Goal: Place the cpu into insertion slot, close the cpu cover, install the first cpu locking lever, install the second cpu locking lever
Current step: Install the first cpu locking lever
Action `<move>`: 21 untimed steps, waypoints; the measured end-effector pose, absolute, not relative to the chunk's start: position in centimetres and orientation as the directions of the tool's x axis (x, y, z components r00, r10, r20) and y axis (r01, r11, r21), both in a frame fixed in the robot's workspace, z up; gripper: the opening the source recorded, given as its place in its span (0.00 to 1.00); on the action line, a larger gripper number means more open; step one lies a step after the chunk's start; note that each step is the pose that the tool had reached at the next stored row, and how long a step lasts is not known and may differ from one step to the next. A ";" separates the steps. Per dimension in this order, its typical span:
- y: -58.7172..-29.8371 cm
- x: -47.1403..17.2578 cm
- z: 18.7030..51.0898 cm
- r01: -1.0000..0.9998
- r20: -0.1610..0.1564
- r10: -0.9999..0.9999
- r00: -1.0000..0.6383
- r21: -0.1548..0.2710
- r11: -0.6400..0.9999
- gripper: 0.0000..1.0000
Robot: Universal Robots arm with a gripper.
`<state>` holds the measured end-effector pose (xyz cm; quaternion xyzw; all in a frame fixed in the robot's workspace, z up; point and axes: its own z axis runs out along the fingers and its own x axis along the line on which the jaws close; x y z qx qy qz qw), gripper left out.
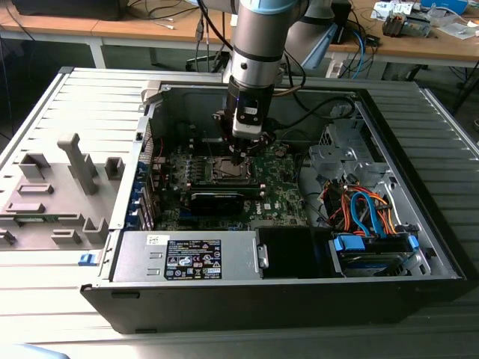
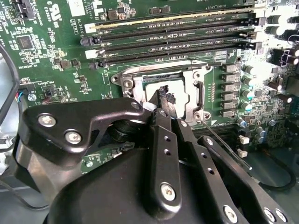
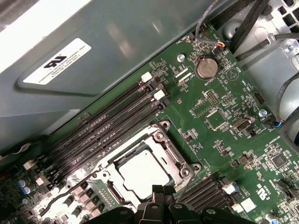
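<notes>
One wide grey slatted desk [image 1: 45, 105] carried everything, and on it lay an open computer case [image 1: 262, 303] with its side off. A grey moulded fixture [image 1: 75, 164] with upright holders sat on the desk at the exterior view's left, just beside the case. From above, the robot arm [image 1: 258, 52] reached straight down into the case. A green board [image 1: 281, 191] covered much of the case floor, with a labelled metal box [image 1: 187, 258] along the near wall and a bundle of blue and orange cables [image 1: 367, 209] towards the exterior view's right.

The hand [image 1: 238, 153] hung low over the board, right above the insertion slot [image 1: 224, 169]. In both wrist views its black fingers [image 3: 156, 190] came together at the tips, shut, with nothing visible between them [image 2: 166, 95].

Long dark memory slots [image 3: 107, 130] ran beside the socket. The cpu cover [image 3: 174, 157] lay flat on the slot, its silvery frame bordering the window. The cpu [image 3: 140, 170] sat inside the slot, its pale metal top showing through that window, just beside the fingertips. A thin metal lever [image 2: 222, 142] slanted away from one corner of the socket in the second wrist view; whether it was latched I could not tell. A round coin battery [image 3: 206, 66] sat well apart on the board.
</notes>
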<state>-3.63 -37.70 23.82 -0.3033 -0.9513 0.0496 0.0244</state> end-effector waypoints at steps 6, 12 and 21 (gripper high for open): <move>-37.7 -3.6 23.8 0.552 0.016 0.557 -0.831 -0.109 0.827 0.11; -37.7 -3.6 23.8 0.532 0.016 0.537 -0.844 -0.109 0.840 0.11; -37.7 -3.6 23.8 0.499 0.016 0.504 -0.864 -0.109 0.860 0.11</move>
